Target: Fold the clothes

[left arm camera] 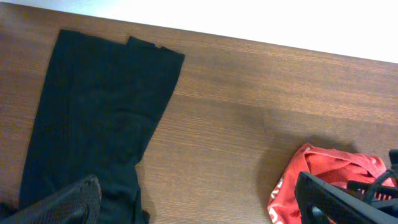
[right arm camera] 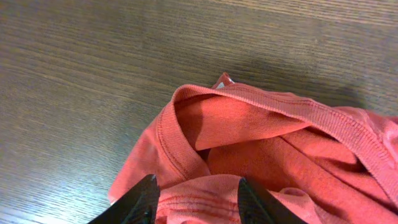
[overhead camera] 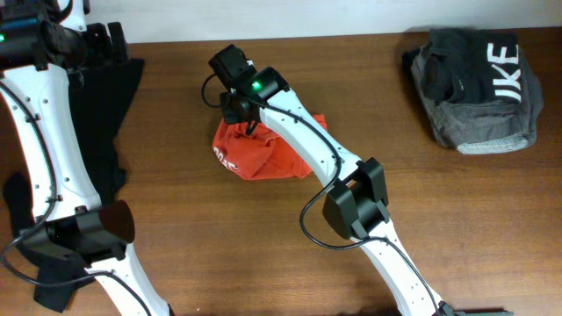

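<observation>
The orange-red T-shirt [overhead camera: 263,154] lies crumpled near the table's middle, with white lettering showing at its left edge. My right gripper [overhead camera: 248,121] is down on its back edge. In the right wrist view the jaws [right arm camera: 198,183] are closing on a bunched fold of the T-shirt [right arm camera: 280,143] just below the ribbed collar. The long black garment [overhead camera: 110,114] lies flat at the left. My left gripper [overhead camera: 105,42] hovers open over its far end with nothing between its fingers [left arm camera: 68,205]. In the left wrist view the black garment [left arm camera: 93,112] is on the left and the T-shirt [left arm camera: 317,168] on the right.
A dark grey garment with white lettering [overhead camera: 479,88] sits bundled at the back right. Bare wooden tabletop [overhead camera: 369,96] separates it from the T-shirt. The left arm's base stands over the black garment's near end.
</observation>
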